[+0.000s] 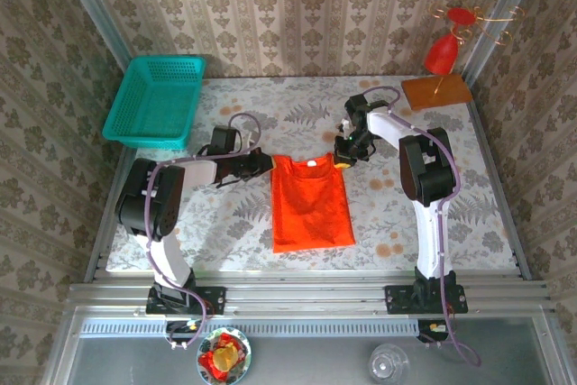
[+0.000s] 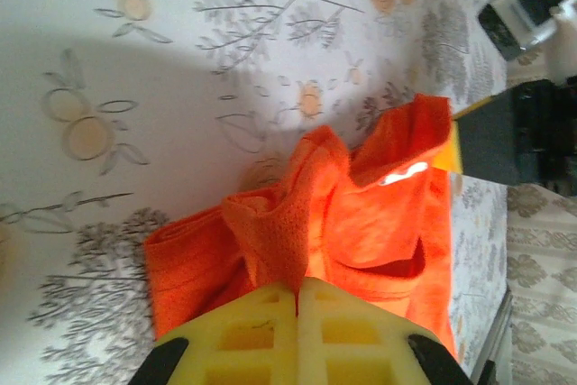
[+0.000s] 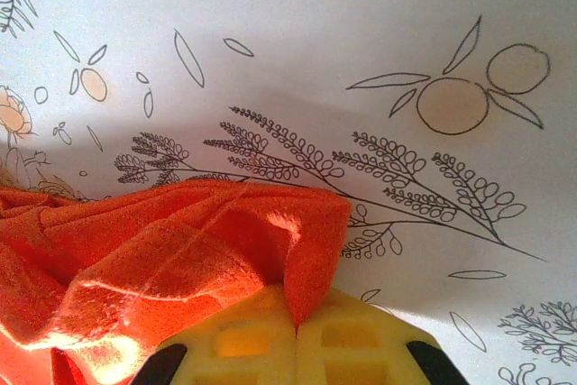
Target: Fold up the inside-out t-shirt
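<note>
Orange t-shirt (image 1: 311, 205) tight between left fingers (image 2: 252, 340) and right fingers (image 3: 361, 340), teal basket (image 1: 155, 101) well apart.

bright orange t-shirt (image 1: 311, 209); white table (image 1: 406, 218) printed with grey ferns and orange fruit; teal mesh basket (image 1: 155, 101).

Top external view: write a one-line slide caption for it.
Left gripper and right gripper each pinch a far corner of the orange t-shirt on the floral table.
</note>
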`<move>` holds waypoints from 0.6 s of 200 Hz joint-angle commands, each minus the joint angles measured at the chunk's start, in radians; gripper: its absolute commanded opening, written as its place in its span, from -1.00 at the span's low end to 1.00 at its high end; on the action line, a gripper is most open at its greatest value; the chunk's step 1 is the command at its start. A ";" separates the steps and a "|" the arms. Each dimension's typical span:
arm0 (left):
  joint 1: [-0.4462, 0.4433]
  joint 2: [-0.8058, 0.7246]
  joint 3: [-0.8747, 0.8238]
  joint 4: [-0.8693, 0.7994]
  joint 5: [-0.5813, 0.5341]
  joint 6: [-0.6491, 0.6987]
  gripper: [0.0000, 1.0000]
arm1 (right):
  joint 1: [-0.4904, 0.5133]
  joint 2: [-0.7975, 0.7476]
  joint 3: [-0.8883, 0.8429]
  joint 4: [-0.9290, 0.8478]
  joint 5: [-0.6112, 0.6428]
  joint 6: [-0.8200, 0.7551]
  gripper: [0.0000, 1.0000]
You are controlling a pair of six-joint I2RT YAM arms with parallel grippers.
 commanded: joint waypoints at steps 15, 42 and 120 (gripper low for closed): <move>-0.007 0.012 0.008 0.031 0.021 -0.017 -0.99 | -0.003 0.003 0.006 -0.035 0.016 -0.004 -1.00; -0.007 0.062 0.048 -0.072 -0.061 0.022 -0.94 | -0.003 -0.002 -0.010 -0.023 0.012 -0.001 -1.00; -0.016 0.098 0.101 -0.147 -0.099 0.072 -0.83 | -0.003 -0.020 -0.052 0.002 0.007 0.002 -1.00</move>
